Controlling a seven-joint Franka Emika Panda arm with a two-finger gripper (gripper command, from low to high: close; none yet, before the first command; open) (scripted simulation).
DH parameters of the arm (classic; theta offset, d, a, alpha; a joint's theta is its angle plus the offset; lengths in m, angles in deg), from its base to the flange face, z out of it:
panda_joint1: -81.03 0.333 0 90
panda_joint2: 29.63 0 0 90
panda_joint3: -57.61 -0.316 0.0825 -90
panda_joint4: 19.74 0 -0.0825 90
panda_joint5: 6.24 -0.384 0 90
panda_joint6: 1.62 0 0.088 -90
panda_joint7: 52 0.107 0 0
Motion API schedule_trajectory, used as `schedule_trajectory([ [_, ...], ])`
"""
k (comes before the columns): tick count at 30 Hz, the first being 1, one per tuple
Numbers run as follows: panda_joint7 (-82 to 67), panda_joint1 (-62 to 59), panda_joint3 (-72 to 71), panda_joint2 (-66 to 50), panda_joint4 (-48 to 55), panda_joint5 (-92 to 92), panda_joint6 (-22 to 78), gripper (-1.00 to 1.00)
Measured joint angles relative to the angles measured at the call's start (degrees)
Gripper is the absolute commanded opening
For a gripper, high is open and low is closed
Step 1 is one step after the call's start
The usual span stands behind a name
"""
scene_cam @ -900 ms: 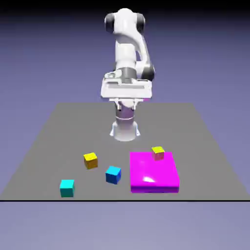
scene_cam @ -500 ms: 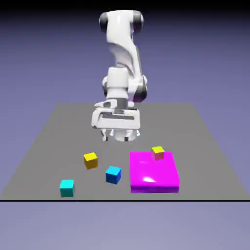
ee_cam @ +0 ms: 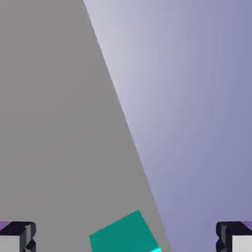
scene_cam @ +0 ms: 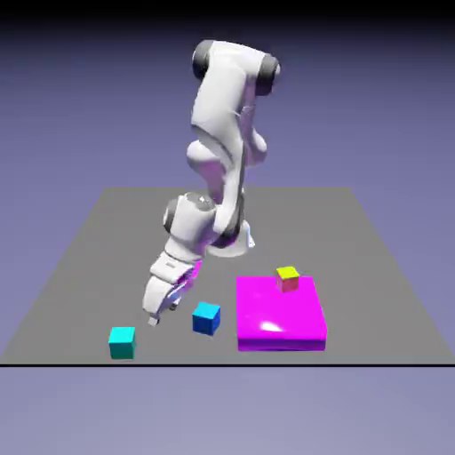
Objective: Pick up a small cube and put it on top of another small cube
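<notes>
Nearest, at the exterior view's left by the table's (scene_cam: 80,267) near edge, sits the small cube (scene_cam: 122,341), teal-cyan, resting free and untouched. In the hand view it shows low between my fingertips (ee_cam: 19,236), close to the table's edge.

Next, my end effector (scene_cam: 153,313) hangs tilted just above the table, near the small cube but apart from it, on its far right. The jaws stand spread wide and hold nothing.

Just right of it lies the blue cube (scene_cam: 206,317); further right the magenta slab (scene_cam: 280,315), with a yellow-topped cube (scene_cam: 287,278) on its far part.

Judgement: the step in hand is the approach. To do it well I should centre the small cube between the jaws, square the wrist to its faces, level the tilt, then descend until the pads straddle its sides before closing. Risk: nudging it off the near edge.
</notes>
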Motion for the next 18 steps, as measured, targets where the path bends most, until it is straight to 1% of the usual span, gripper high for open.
schedule_trajectory([
  [4, -9.07, 3.64, 6.02, -8.31, 3.51, 3.40, 1.20, 0.00],
  [6, -10.55, 4.24, 7.00, -9.66, 4.08, 3.95, 1.39, 0.00],
  [10, -10.04, -2.31, 2.58, -17.96, 7.91, 2.44, -4.13, 0.00],
  [11, -9.91, -3.94, 1.48, -20.01, 8.86, 2.06, -5.49, -1.00],
  [13, -9.91, -3.94, 1.48, -20.02, 8.86, 2.07, -5.47, -1.00],
  [18, -10.53, 4.24, 7.00, -9.65, 4.08, 3.96, 1.46, -1.00],
])
